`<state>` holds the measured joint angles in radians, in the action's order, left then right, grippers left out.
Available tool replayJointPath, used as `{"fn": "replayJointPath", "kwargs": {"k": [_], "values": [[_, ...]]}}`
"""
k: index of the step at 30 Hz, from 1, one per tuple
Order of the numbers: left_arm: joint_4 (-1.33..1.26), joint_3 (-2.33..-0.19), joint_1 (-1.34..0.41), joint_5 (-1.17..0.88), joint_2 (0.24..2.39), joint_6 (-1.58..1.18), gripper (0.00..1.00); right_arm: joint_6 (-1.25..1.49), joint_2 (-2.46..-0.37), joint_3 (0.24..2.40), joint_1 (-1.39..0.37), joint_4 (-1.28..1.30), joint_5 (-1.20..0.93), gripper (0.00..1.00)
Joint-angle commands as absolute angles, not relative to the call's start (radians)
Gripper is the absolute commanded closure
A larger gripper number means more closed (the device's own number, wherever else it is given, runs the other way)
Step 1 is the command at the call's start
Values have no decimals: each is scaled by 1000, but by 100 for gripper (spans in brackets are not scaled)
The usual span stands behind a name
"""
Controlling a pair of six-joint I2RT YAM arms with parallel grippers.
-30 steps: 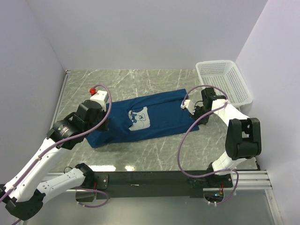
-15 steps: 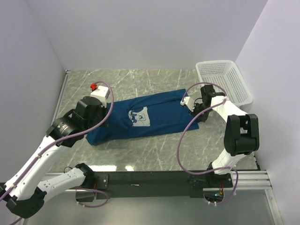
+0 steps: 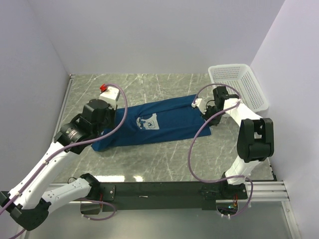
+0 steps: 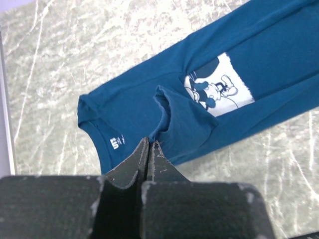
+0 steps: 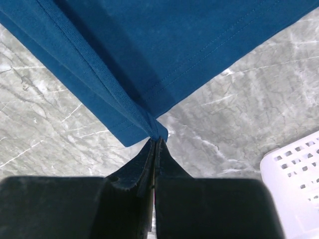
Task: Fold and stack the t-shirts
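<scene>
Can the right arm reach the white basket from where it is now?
Probably yes. The basket sits close beside the right gripper, with only bare table between them. But that gripper is shut on a corner of the t-shirt, so the shirt would likely get dragged along unless it lets go.

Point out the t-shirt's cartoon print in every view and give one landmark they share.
Top external: cartoon print just left of centre, on the t-shirt chest.
Left wrist: right of centre, upper half.
Right wrist: not in it; only plain blue hem.
Shared landmark: the grey marbled table.
</scene>
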<state>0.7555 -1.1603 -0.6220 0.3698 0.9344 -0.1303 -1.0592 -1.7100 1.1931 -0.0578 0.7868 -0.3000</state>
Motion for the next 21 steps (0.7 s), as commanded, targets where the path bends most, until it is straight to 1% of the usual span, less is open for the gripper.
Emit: {"fn": "replayJointPath", "kwargs": {"k": [1,21], "values": [[646,-1135,-614,399,934,-63,99,-1045,-1735,1239,-49,793,-308,100],[598,-1085,-580,405,934,-41,99,-1025,-1772,1285,-49,785,-308,100]]}}
